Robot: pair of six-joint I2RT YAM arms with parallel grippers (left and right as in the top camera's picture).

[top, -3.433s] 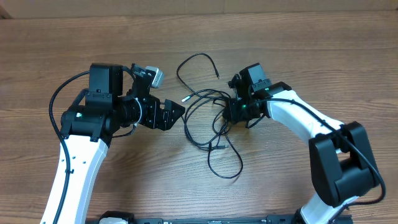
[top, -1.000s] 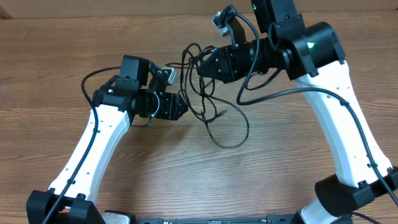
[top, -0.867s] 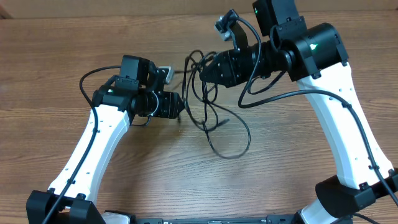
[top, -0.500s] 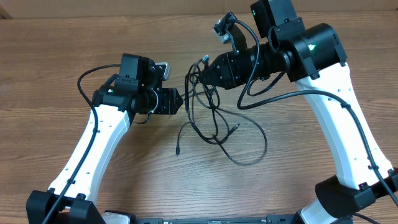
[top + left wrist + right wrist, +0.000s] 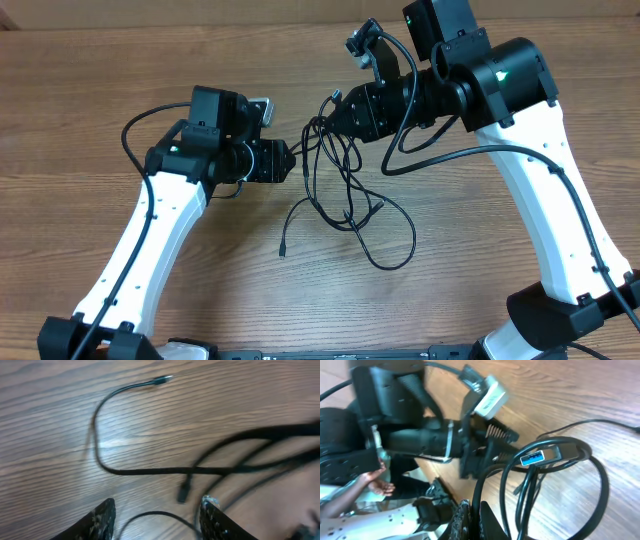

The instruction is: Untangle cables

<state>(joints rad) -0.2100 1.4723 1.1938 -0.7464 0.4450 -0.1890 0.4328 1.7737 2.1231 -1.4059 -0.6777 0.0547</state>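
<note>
Above the table, the right gripper stays clamped on the cables, the tangle hanging below its fingertips. The left gripper stands half open, gripping nothing, strands just ahead of its fingers. The cables' trailing slack has drawn in slightly.

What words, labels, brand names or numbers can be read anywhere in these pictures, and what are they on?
None: no word, number or logo can be read in any view.
The cables show no print.
The blue plug in the right wrist view shows no marking.
The right arm shows only a small green light, no lettering.
</note>
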